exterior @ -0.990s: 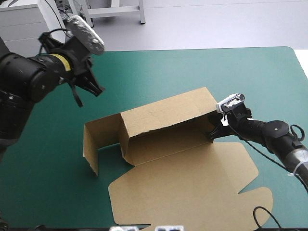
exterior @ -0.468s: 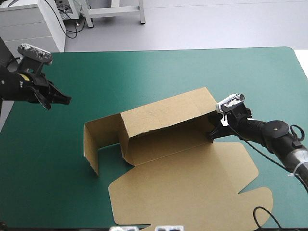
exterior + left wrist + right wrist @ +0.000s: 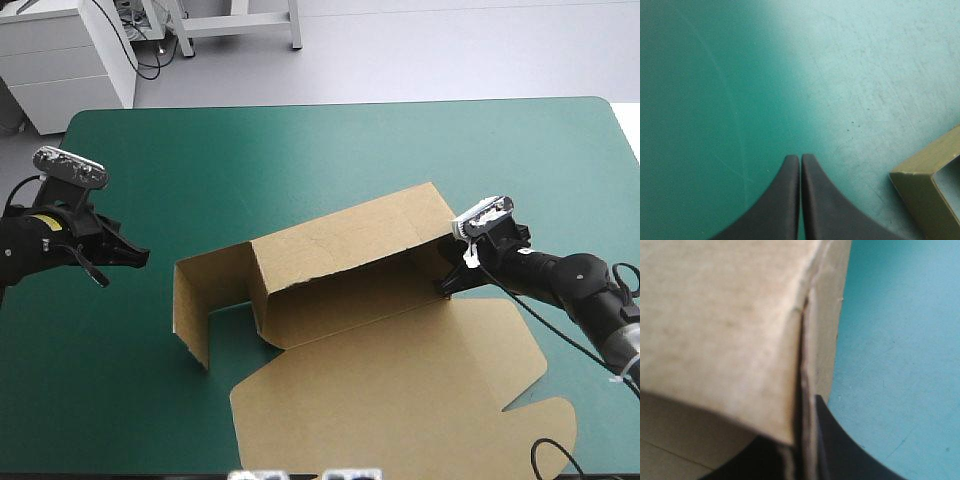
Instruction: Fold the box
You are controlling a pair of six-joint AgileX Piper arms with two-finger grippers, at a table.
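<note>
While the brown box (image 3: 345, 300) is sitting half-raised at the middle of the table (image 3: 300, 140), the right gripper (image 3: 448, 283) is pinching the right end of its rear wall, apparently bracing it upright; the left gripper (image 3: 137, 257), pressed together and empty, is hovering near the table's left edge.

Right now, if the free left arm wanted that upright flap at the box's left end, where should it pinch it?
Probably its free top edge, from above and the left: the flap stands upright, thin edge up, nothing over it. The left gripper, shut now, would open first. The right gripper holds the box at its far corner.
</note>
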